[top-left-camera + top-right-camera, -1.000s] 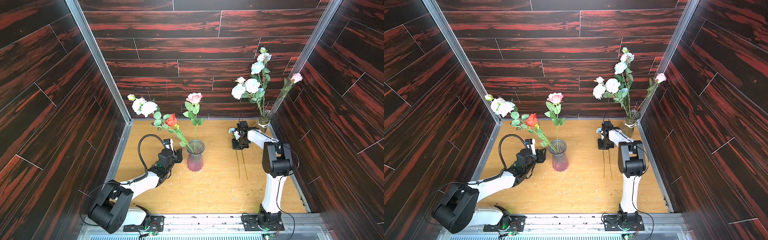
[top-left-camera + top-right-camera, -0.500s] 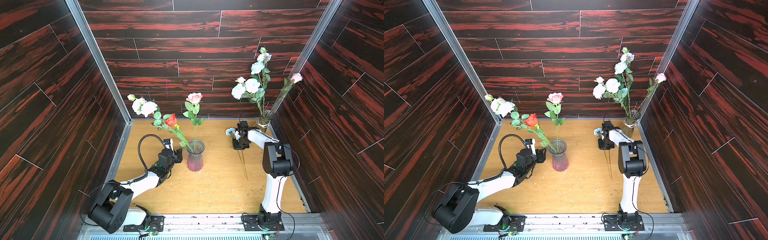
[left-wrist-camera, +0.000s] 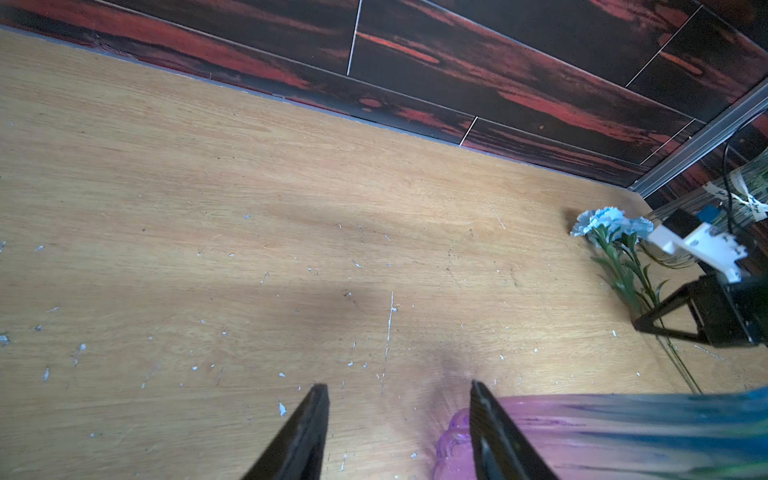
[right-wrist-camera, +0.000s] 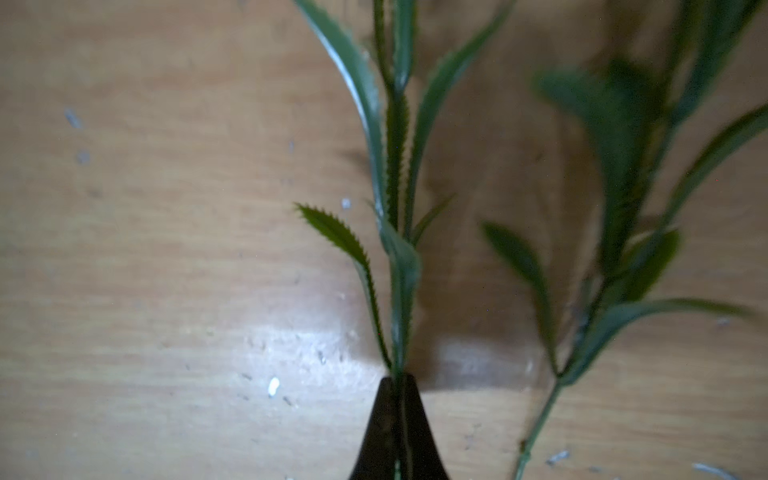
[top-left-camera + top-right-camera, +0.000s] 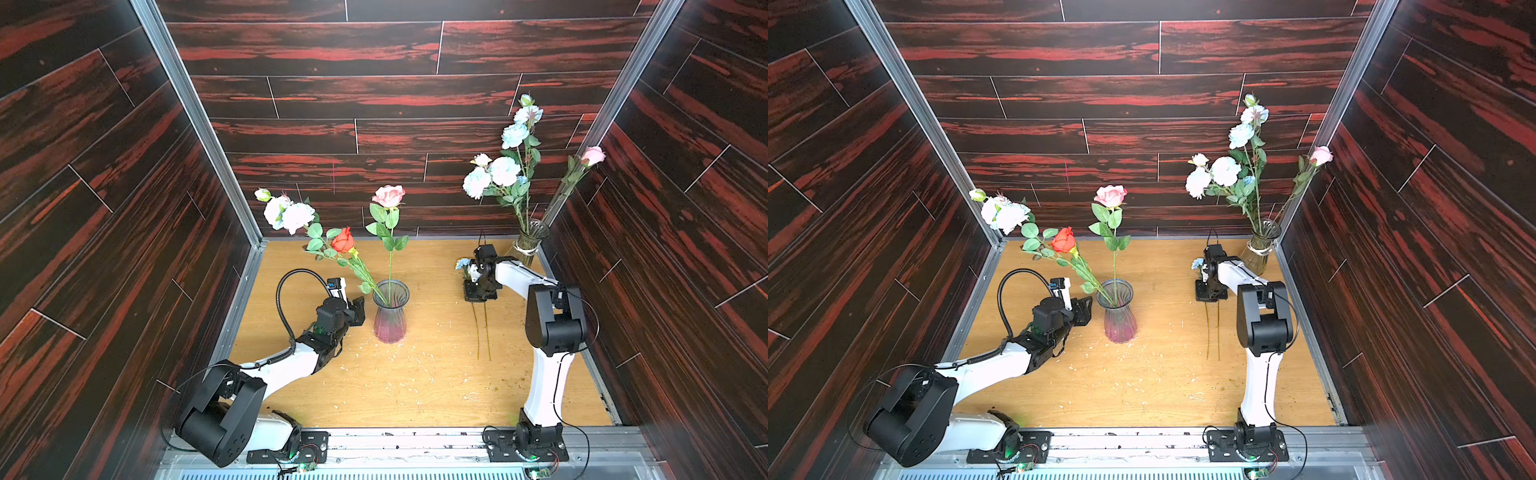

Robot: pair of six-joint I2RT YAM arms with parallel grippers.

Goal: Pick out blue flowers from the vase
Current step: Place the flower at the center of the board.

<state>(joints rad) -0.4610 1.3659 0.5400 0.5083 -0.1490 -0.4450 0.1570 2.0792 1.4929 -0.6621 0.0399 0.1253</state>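
The right pincer (image 4: 398, 388) is pressed down on the tabletop (image 5: 415, 374), clamped on the thin stem of one of the blue flowers (image 5: 462, 264). A second stem (image 4: 540, 415) lies just beside it, and a clear vase (image 5: 528, 245) of more blue blooms stands close behind. The left pincer (image 3: 397, 386), fingers apart, hovers just beside the purple vase (image 5: 390, 320), where roses (image 5: 343, 240) crowd a pale spray (image 5: 291, 212). The left arm stretches low; the right forearm reaches forward, wrist bent down.

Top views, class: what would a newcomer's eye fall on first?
Tall pale blue flowers rise from the clear vase in the far right corner, and roses stand in the purple vase mid-table. The right claw is shut on a blue flower stem close to the table.
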